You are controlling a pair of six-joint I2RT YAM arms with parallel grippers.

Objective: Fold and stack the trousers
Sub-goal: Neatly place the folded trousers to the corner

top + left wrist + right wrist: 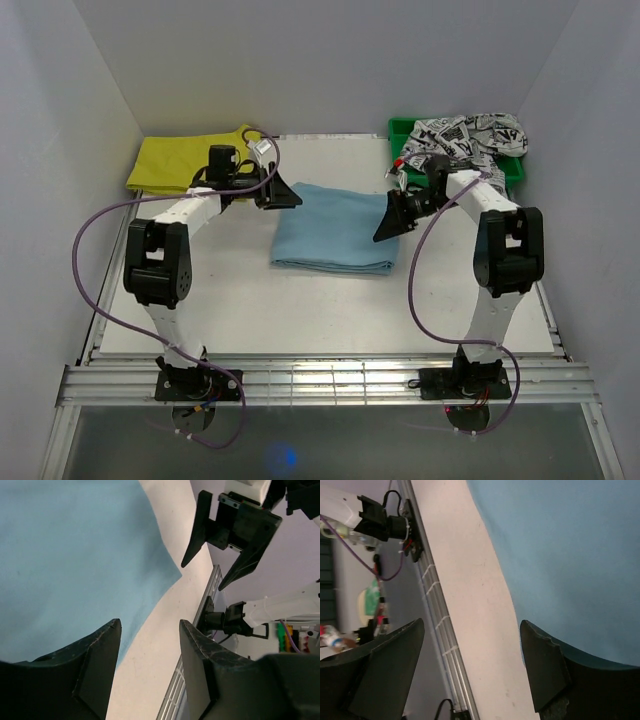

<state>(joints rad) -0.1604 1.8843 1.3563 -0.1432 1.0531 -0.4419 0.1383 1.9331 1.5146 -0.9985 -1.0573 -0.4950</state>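
The light blue trousers (333,228) lie folded in a flat rectangle at the middle of the white table. My left gripper (288,197) hangs open and empty over their far left corner; the blue cloth (70,560) fills the left of the left wrist view. My right gripper (388,222) is open and empty at their right edge, above the cloth (570,555) in the right wrist view. The right gripper also shows in the left wrist view (220,560).
Yellow trousers (185,160) lie folded at the far left of the table. Black-on-white printed trousers (462,140) are heaped in a green bin (515,170) at the far right. White walls close in the table. The metal rail (320,380) runs along the near edge.
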